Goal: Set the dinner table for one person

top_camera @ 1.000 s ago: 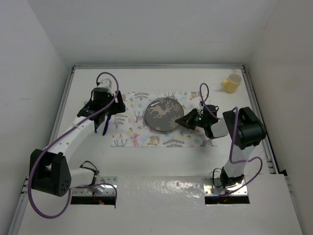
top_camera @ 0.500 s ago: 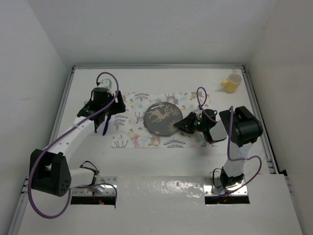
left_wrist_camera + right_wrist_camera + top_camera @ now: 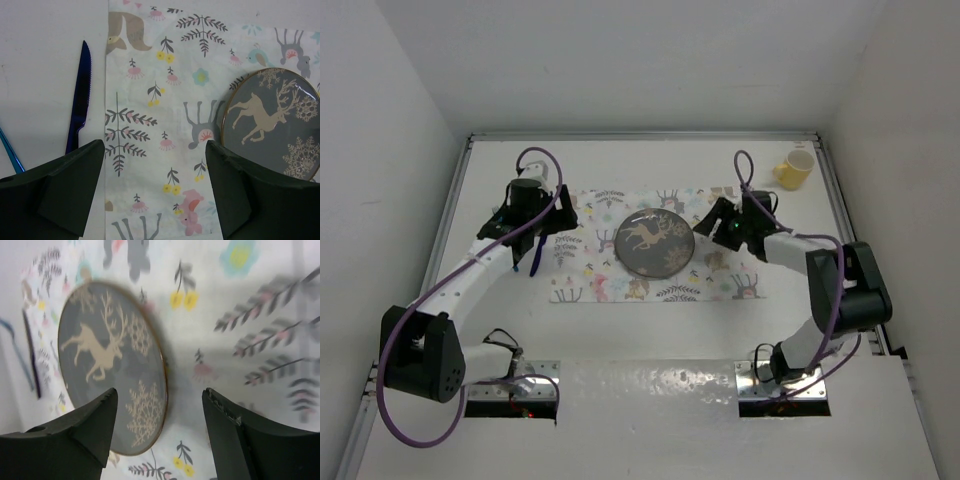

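A dark grey plate with a gold deer lies flat on the deer-and-leaf cloth mat, which rests on the white dinner table. My right gripper hovers just right of the plate, open and holding nothing; in the right wrist view the plate's right rim lies between the spread fingers of that gripper. My left gripper hangs open over the mat's left edge, nothing between its fingers. A dark blue knife lies on the table just left of the mat.
A yellow mug stands at the far right corner near the table's rail. A thin teal utensil handle lies left of the knife. White walls close in the table on three sides.
My right gripper opened and let go of the plate's right rim, then drew back toward the far right. The plate now rests flat on the mat. The left arm stayed put.
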